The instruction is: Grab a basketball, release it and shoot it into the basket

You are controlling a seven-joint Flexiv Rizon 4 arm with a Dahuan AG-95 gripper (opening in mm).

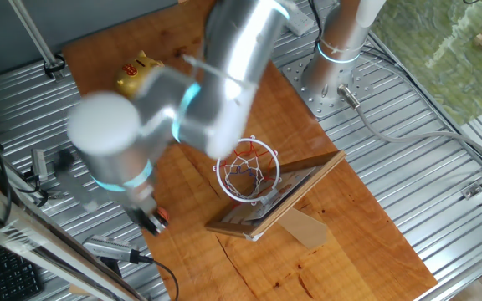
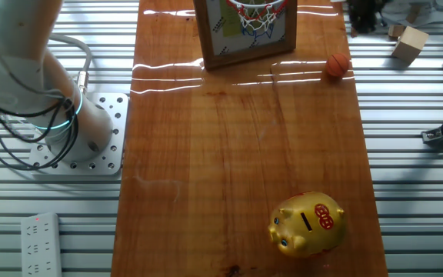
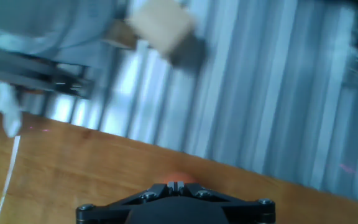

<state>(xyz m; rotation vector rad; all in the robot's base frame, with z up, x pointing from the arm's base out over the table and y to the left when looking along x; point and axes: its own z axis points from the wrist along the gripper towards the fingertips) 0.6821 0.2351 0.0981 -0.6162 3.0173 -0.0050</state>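
Wooden board [image 2: 237,154]: basketball [image 2: 338,65] beside basket [image 2: 244,31].

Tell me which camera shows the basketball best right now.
The other fixed view: the basketball sits unobstructed on the wood beside the basket. One fixed view shows an orange sliver under the arm; hand view, a blurred patch above the tool.

Colours on the worktop, all views

Basketball [image 2: 338,65] showing orange; basket [image 2: 255,12] showing a white ring, white net with red and blue threads, wood-framed backboard, brown stand [image 1: 305,227]. Worktop [image 2: 237,154] reading warm brown wood grain, sitting on ribbed silver metal [image 2: 414,177]. Piggy bank [image 2: 308,224] showing gold with a red mark on top. Arm [image 1: 224,75] showing silver-grey with glowing cyan rings; black fingers [image 1: 152,221]. Pale wooden block [image 2: 410,42] lying on the ribbed metal.
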